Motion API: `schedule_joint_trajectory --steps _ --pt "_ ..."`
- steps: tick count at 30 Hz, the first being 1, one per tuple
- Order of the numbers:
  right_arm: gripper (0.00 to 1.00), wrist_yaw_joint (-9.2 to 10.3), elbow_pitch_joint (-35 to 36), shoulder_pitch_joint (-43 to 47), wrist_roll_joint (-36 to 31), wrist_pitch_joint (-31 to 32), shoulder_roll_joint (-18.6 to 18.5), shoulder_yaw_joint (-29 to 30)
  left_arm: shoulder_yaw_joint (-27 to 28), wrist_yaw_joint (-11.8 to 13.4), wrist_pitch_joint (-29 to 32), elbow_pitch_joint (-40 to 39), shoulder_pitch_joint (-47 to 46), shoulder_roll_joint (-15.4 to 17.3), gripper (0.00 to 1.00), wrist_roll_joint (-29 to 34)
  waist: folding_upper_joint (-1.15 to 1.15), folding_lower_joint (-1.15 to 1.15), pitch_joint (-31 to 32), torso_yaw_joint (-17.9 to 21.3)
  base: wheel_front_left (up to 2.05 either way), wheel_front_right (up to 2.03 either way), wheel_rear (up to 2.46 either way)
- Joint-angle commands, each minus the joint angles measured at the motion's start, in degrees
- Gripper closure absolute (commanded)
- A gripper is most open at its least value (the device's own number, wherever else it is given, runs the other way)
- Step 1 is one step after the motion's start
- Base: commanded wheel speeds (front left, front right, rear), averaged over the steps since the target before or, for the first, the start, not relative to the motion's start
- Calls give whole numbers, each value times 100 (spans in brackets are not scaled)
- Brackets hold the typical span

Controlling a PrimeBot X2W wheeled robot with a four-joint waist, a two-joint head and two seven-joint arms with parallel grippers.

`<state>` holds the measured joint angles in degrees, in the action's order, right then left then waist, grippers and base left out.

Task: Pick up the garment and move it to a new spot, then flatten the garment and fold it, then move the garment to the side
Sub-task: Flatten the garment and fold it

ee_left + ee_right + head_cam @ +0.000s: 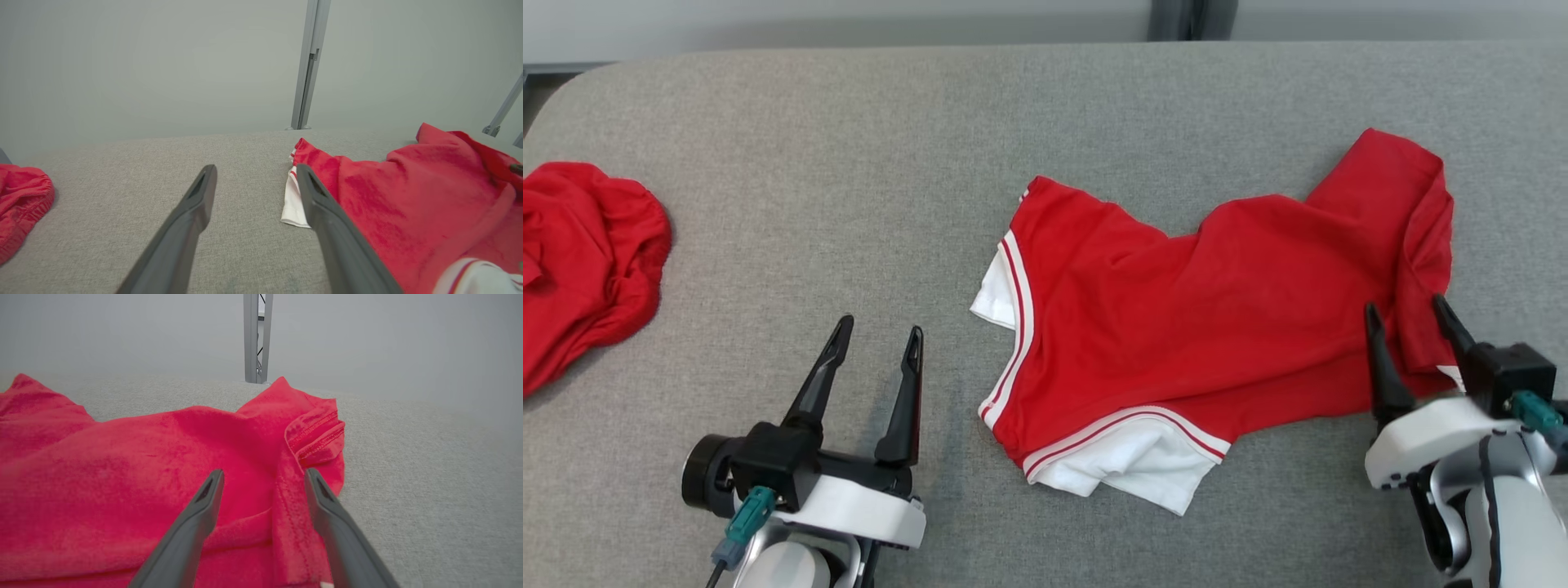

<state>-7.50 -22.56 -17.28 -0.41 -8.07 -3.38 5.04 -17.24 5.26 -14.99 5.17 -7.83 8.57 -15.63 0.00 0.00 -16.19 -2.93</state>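
Both wide open and empty, the left gripper (882,327) hovers beside the red garment (1192,327) and the right gripper (1405,305) over its edge. A grey table (849,163) lies beneath.

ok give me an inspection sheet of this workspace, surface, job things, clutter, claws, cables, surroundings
surface: table, grey fabric top, rounded far-left corner
job's things: shirt, red with white trim, centre-right, rumpled, right edge folded over, not yet flat
clutter: red heap, bunched cloth at the left edge, apart from the shirt
grippers: left claw open over bare table, left of the shirt; right claw open at the shirt's right edge, gripping nothing
cables: left plug teal, dark lead below it; right plug teal
surroundings: pale wall, metal post behind the table
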Motion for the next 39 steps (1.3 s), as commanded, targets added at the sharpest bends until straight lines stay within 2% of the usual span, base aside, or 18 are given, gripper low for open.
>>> schedule_joint_trajectory --steps 1,5,14,27,39 --pt "0 1 142 153 -25 -27 2 -10 29 -18 -27 20 46 13 0 47 0 0 78 25 0 0 0" --pt "0 1 543 498 -34 42 32 -65 35 -34 -27 67 163 -3 0 56 0 0 257 59 0 0 0" --pt "0 1 1131 1220 467 52 32 -171 144 89 -27 84 584 129 0 70 0 0 813 151 0 0 0" --pt "0 0 1338 1927 807 199 32 -92 307 367 106 -162 1487 314 0 -90 0 0 1593 275 0 0 0" --pt "0 0 1582 2115 934 313 33 -109 299 449 263 -395 1778 411 0 -155 0 0 1728 236 0 0 0"
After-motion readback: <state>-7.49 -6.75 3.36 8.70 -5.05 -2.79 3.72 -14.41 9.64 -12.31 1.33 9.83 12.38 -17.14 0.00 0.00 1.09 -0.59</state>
